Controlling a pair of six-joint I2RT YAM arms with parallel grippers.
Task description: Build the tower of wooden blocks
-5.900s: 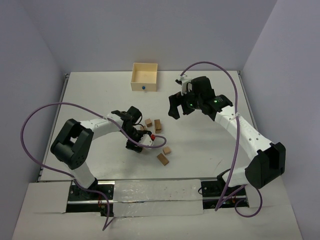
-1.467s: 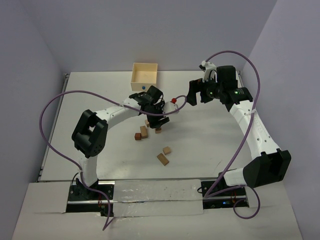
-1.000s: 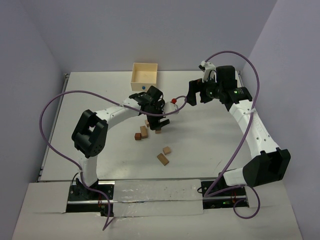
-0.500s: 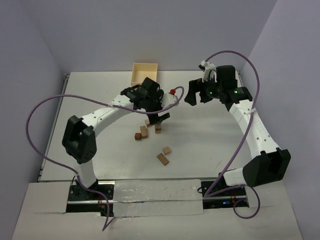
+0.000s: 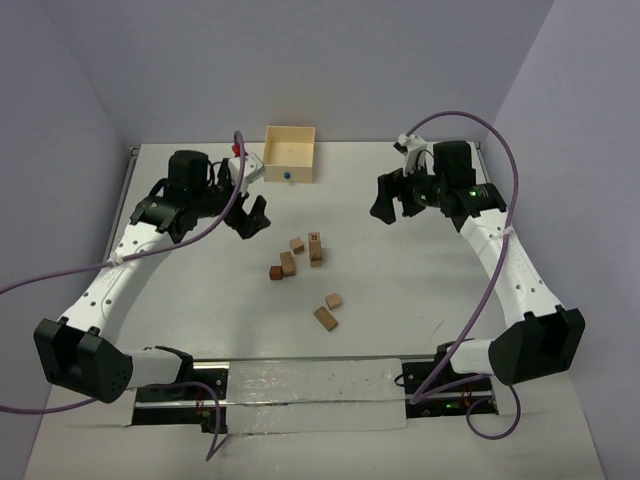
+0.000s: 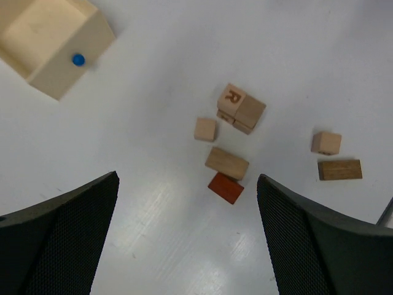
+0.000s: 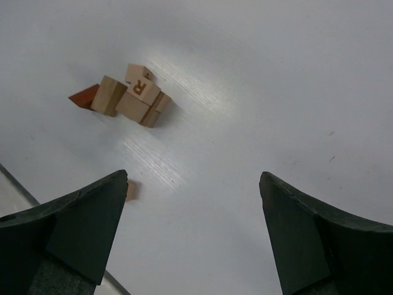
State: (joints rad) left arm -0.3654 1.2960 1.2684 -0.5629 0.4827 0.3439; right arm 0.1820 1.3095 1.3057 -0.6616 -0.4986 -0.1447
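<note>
A short tower of small wood blocks stands mid-table; its top block bears an "R" in the left wrist view and the right wrist view. Loose wood blocks lie around it: a cube, a tan brick, a reddish block, a cube and a brown brick. My left gripper is open and empty, raised left of the tower. My right gripper is open and empty, raised to the right.
A pale square wooden box with a blue dot stands at the back, also in the left wrist view. Purple cables loop from both arms. Walls enclose the table on three sides.
My left arm has drawn up and back from the tower with its gripper open and empty. The stack stays standing. My right arm has hardly moved.
</note>
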